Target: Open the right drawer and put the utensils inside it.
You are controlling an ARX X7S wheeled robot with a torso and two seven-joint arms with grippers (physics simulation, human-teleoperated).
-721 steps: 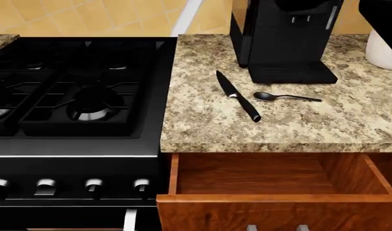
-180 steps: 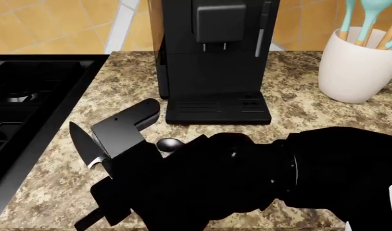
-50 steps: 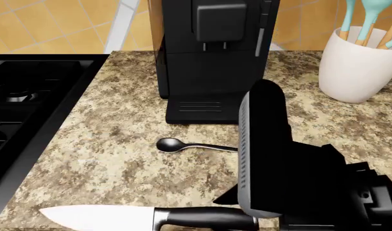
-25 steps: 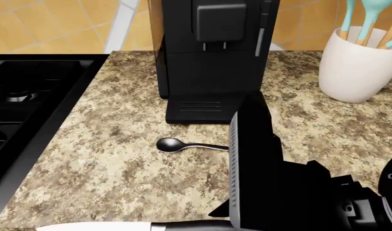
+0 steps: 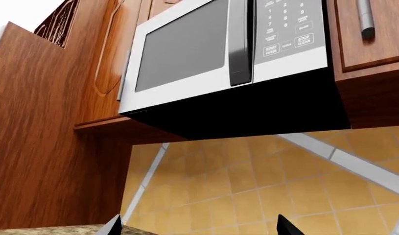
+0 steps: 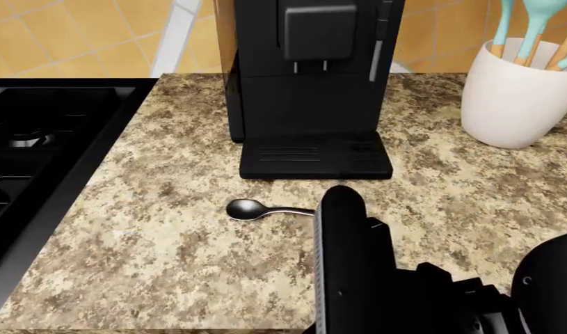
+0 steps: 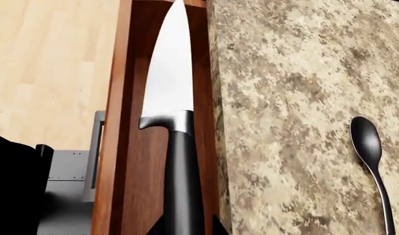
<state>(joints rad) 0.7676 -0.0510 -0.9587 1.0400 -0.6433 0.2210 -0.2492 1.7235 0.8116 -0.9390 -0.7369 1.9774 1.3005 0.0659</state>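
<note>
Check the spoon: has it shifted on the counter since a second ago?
No. The spoon lies at the same spot in front of the coffee machine, bowl toward the stove.

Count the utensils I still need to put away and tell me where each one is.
2. The knife is held by the right pincer above the open right drawer. The spoon lies on the countertop before the coffee machine.

The knife (image 7: pixel 171 93) has a smooth, pale metal blade and a matt black handle, perhaps plastic, over the reddish-brown grained wood of the right drawer (image 7: pixel 118 122). The spoon (image 6: pixel 250 209) is dark glossy metal on a speckled, stone-like countertop (image 6: pixel 153 229). The microwave (image 5: pixel 232 58) looks white.
</note>
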